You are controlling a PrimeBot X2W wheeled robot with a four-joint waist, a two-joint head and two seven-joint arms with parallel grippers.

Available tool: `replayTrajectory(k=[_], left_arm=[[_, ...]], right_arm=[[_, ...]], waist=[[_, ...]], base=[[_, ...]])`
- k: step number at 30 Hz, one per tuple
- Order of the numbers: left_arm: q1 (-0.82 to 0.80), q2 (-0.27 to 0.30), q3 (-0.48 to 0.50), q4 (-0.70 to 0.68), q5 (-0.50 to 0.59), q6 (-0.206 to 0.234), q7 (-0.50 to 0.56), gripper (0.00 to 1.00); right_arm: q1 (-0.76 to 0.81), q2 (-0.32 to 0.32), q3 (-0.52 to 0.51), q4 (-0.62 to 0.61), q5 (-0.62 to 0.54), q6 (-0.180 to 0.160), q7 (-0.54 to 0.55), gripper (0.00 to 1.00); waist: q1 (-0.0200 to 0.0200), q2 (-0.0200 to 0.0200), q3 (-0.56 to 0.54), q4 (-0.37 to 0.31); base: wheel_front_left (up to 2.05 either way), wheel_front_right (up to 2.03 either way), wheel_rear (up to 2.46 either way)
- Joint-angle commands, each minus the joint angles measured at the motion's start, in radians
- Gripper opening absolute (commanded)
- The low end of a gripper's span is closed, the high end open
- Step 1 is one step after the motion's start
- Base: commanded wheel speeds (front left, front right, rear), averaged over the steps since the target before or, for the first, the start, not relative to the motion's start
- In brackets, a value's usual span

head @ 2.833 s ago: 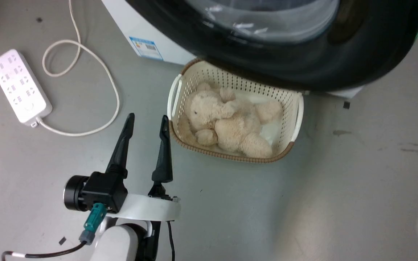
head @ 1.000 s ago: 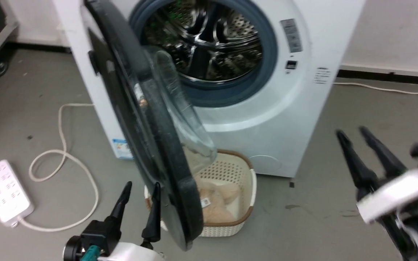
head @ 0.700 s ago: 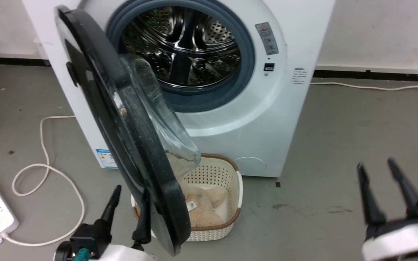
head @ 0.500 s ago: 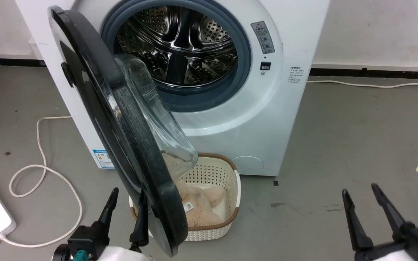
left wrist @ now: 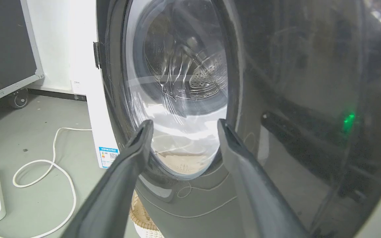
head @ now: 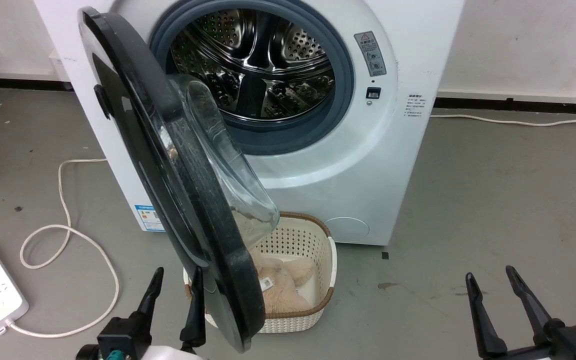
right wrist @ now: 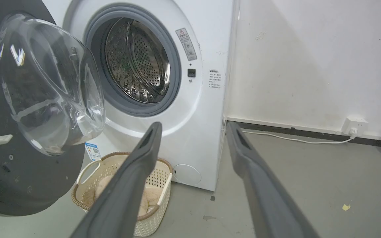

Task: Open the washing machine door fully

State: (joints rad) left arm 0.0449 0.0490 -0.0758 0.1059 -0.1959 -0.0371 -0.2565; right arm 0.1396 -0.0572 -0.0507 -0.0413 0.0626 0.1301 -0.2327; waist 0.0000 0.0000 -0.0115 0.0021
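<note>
Washing machine door (head: 188, 200) hung part-open, lower edge over the basket (head: 331, 260). Left gripper (head: 178, 272) spread, empty, just beside its outer face; right gripper (head: 489, 272) spread, empty, well apart. Risk: left fingers could block the swing.

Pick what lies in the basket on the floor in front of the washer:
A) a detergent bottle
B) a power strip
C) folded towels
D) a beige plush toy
D: a beige plush toy lies inside the perforated basket, partly hidden behind the open washing machine door.
</note>
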Motion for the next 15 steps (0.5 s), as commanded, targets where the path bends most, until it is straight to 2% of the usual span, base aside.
replayTrajectory(k=[1,8,9,10,15], left_arm=[[0.007,0.001,-0.002,0.003,0.000,0.005,-0.005,1.00],[0.008,0.001,-0.008,-0.003,0.002,0.011,-0.005,1.00],[0.009,0.001,-0.009,-0.003,0.002,0.011,-0.005,0.90],[0.009,0.001,-0.010,-0.003,0.003,0.010,-0.005,0.00],[0.009,0.001,-0.007,-0.012,0.009,0.013,-0.005,0.00]], right_arm=[[0.006,0.006,0.002,0.004,0.005,0.001,-0.009,1.00],[0.004,0.007,0.004,0.007,0.020,0.001,-0.012,1.00],[0.004,0.007,0.004,0.007,0.020,0.001,-0.012,1.00],[0.003,0.007,0.004,0.007,0.021,0.001,-0.013,1.00],[0.005,0.007,0.007,0.009,0.024,0.001,-0.014,1.00]], waist=[[0.0000,0.0000,-0.001,0.001],[0.0000,0.0000,-0.005,0.001],[0.0000,0.0000,-0.006,0.001],[0.0000,0.0000,-0.007,0.001],[0.0000,0.0000,-0.011,0.004]], base=[[0.00,0.00,0.00],[0.00,0.00,0.00],[0.00,0.00,0.00],[0.00,0.00,0.00],[0.00,0.00,0.00]])
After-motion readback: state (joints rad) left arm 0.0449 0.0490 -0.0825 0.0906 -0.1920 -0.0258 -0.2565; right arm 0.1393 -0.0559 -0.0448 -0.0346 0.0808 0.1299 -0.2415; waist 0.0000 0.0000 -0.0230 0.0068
